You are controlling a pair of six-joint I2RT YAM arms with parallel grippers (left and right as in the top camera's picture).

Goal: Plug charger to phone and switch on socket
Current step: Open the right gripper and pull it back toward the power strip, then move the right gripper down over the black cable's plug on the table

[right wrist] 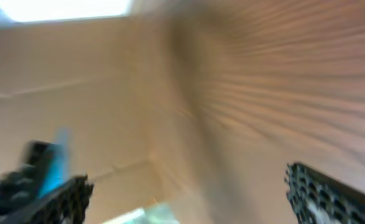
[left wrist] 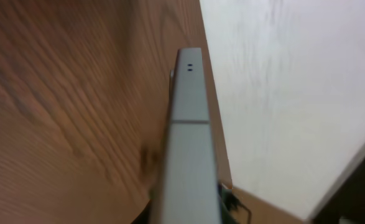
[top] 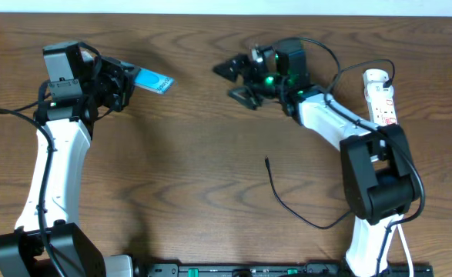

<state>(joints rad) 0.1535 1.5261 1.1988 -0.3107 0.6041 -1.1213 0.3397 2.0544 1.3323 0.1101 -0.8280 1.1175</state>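
The phone isn't plugged in yet: the left gripper [top: 122, 81] holds the phone [top: 153, 81] near the far left corner, the right gripper [top: 237, 78] is open, and the charger [top: 269, 177] is plugged into the socket [top: 381, 96] by the right edge.

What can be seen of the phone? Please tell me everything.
The phone is a small flat rectangle with a bright cyan screen bearing some darker marks. The left gripper clamps one end, and the rest sticks out toward the robot's right. The left wrist view shows its narrow grey edge, smooth, with a seam and two small dark holes. Nothing else touches it; no cable is plugged in.
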